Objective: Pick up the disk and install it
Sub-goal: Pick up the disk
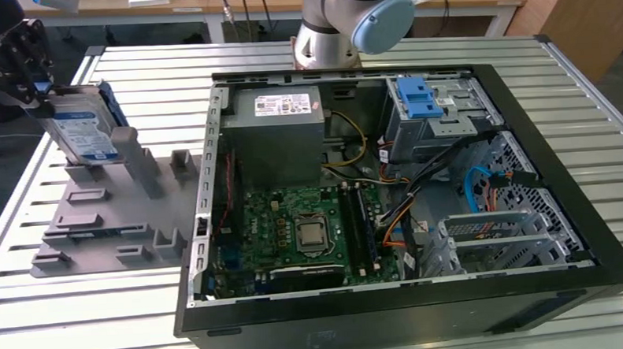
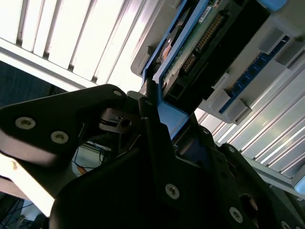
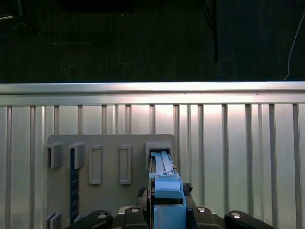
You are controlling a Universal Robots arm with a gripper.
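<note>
The disk (image 1: pixel 82 131) is a silver drive with a white-and-blue label and blue side rails. It stands on edge, slightly tilted, at the back of the grey holder (image 1: pixel 103 231) on the exterior view's left. Its lower end is at the holder's posts. My gripper (image 1: pixel 41 99) is at the disk's upper end, shut on it. In the second wrist view the black fingers (image 2: pixel 147 109) clamp the blue rail, and the disk's green circuit side (image 2: pixel 200 38) runs away from them. In the first wrist view the disk's blue rail (image 3: pixel 164 179) sits between my gripper's (image 3: pixel 167 212) jaws.
An open black computer case (image 1: pixel 565 211) lies on the slatted metal table (image 1: pixel 582 107), on the exterior view's right of the holder. Inside are a motherboard (image 1: pixel 304 230), a grey power supply (image 1: pixel 278 121) and a drive cage with a blue latch (image 1: pixel 422 99). The arm's base (image 1: pixel 332 32) stands behind the case.
</note>
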